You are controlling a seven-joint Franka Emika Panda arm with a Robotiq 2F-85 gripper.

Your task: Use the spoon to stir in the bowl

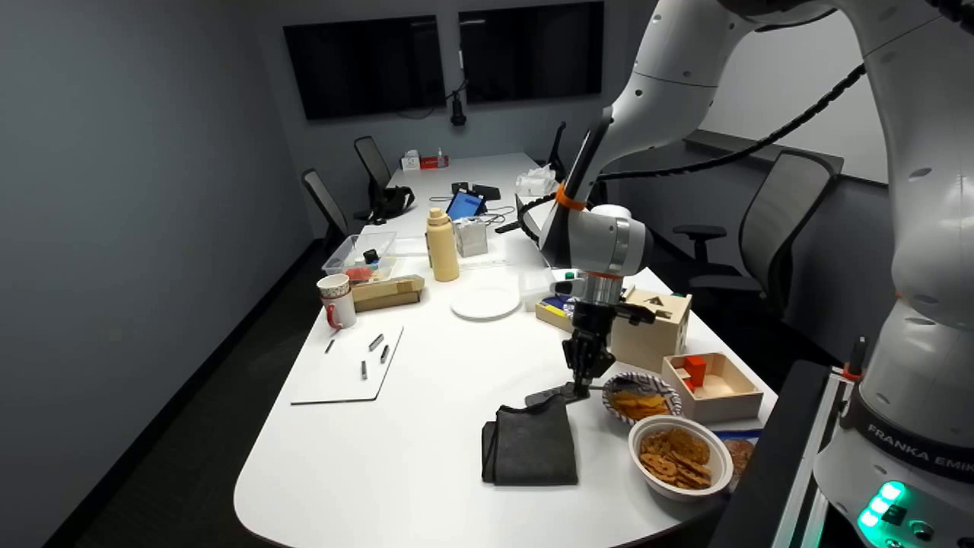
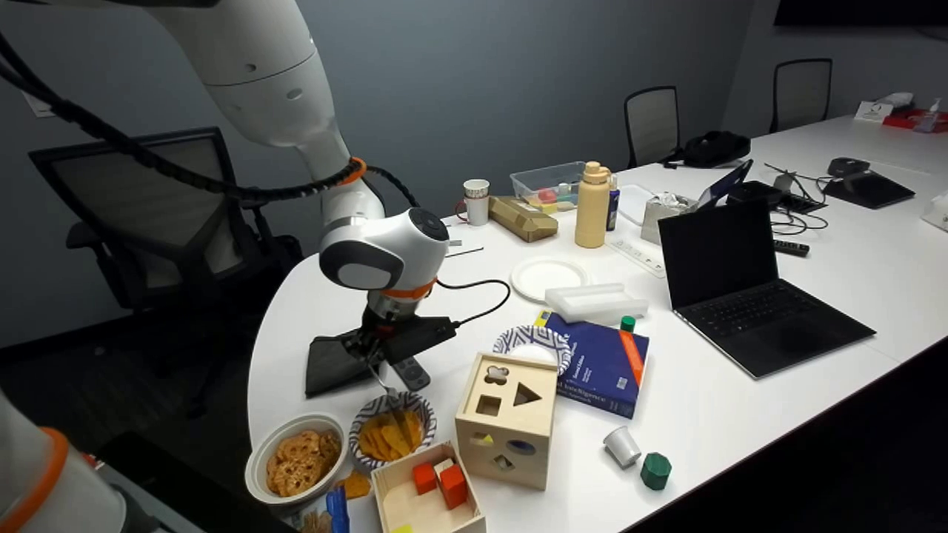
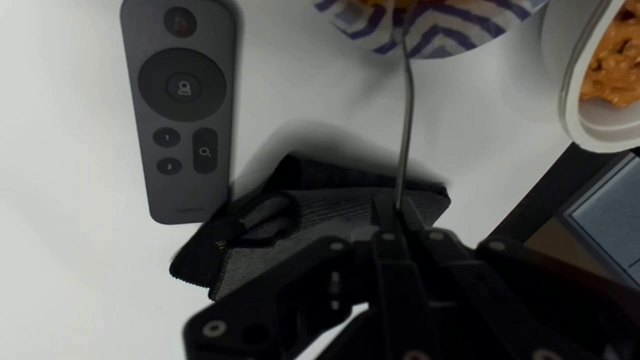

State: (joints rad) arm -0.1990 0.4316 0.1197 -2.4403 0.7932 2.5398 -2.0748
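My gripper [image 3: 397, 207] is shut on the thin metal handle of the spoon [image 3: 408, 110]. In an exterior view the gripper [image 1: 582, 390] hangs low beside the dark folded cloth, with the spoon pointing to the bowl. The small bowl [image 3: 450, 30] has a blue-white zigzag pattern and holds orange chips. It shows in both exterior views [image 1: 641, 378] [image 2: 357, 428]. The spoon [image 2: 376, 376] slants from the fingertips over the bowl's near rim. Its head end is at the bowl; its exact shape and depth among the chips cannot be made out.
A larger white bowl [image 1: 673, 493] with brown crackers stands close to the small bowl. An open wooden box [image 2: 392, 503] and a shape-sorter cube [image 2: 511, 422] stand on its other side. A grey remote [image 3: 182, 100] and a dark folded cloth [image 1: 533, 449] lie under the gripper.
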